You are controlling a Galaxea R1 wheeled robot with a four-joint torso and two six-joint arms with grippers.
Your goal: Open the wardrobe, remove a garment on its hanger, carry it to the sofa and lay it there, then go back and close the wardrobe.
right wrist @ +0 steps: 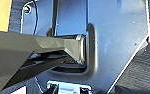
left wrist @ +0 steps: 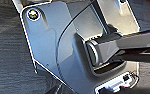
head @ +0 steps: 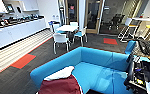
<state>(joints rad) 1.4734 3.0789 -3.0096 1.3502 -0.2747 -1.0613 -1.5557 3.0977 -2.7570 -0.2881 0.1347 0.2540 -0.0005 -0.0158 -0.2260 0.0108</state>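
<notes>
On the left end of the blue sofa (head: 101, 67), at its near front corner, lies the maroon garment (head: 59, 86), spread over the seat edge and the low arm. Its white sleeve (head: 59, 73) is folded across the top of the maroon cloth, toward the sofa's curved back. The rest of the wide seat stretches away to the right, bare and bright blue.

Neither wrist view lets me tell whether the grippers are spread or pressed together; each shows the robot's dark plate and jointed bar above dark carpet (left wrist: 8, 50), with no cloth against them. How the garment lies relative to either gripper cannot be told.

Beyond the sofa's back stand a white table (head: 66, 27) and white chairs (head: 60, 39) on the carpet, with an orange floor patch (head: 23, 61) to the left and a long white counter (head: 13, 31) along the left wall.
</notes>
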